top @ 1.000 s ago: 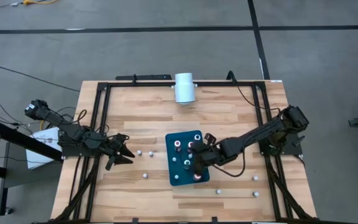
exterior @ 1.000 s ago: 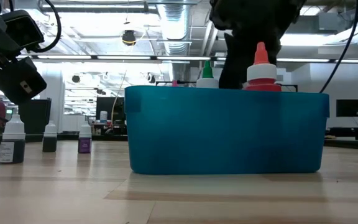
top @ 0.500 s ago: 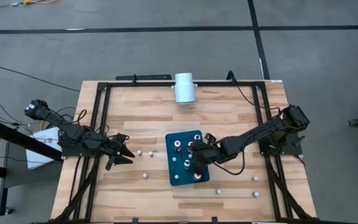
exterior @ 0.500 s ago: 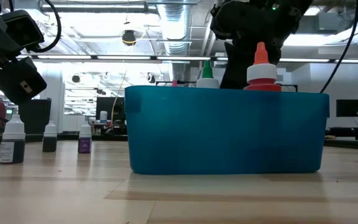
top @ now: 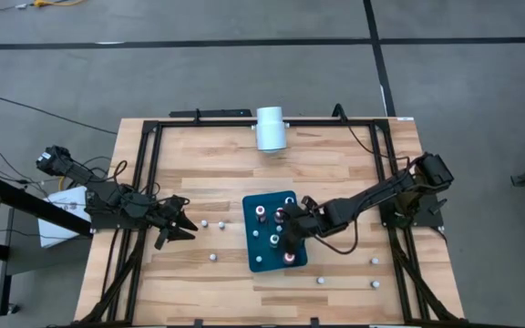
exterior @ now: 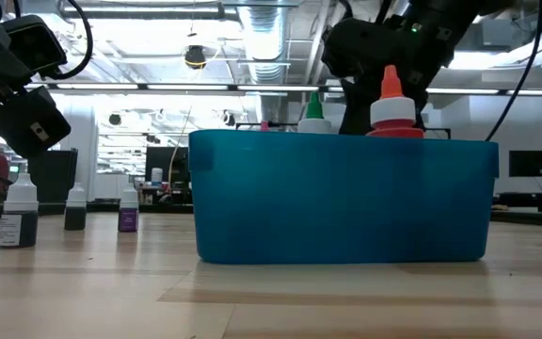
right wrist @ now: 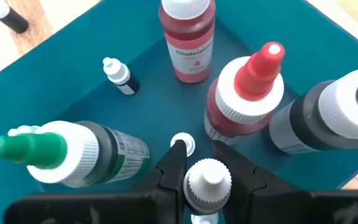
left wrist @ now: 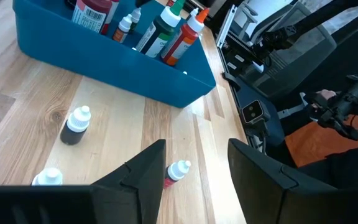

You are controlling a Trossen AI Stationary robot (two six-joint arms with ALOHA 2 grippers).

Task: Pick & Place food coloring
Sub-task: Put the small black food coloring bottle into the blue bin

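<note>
The teal tray (top: 261,260) stands mid-table and holds several food coloring bottles: a red-tipped one (right wrist: 248,93), a green-tipped one (right wrist: 48,152), a red one with a white cap (right wrist: 187,37) and small ones. My right gripper (right wrist: 197,149) hangs inside the tray (top: 290,239), shut on a small white-capped bottle (right wrist: 208,180). My left gripper (top: 182,230) waits open over the table left of the tray, with nothing between its fingers (left wrist: 194,146). My right gripper pinches the small bottle between its two fingers, which stand on opposite sides of its white cap (right wrist: 209,171). The fingers come from above, slanting down into the tray. The bottle is upright, cap up; the cap and fingers hide its base.
Loose small bottles stand on the wood left of the tray (top: 204,223) (top: 213,257) and to the near right (top: 320,281) (top: 375,284). A white cylinder (top: 271,128) lies at the far edge. Black frame rails (top: 144,182) run along the table's sides.
My right gripper has sunk a little deeper into the tray with the small bottle, staying shut.
</note>
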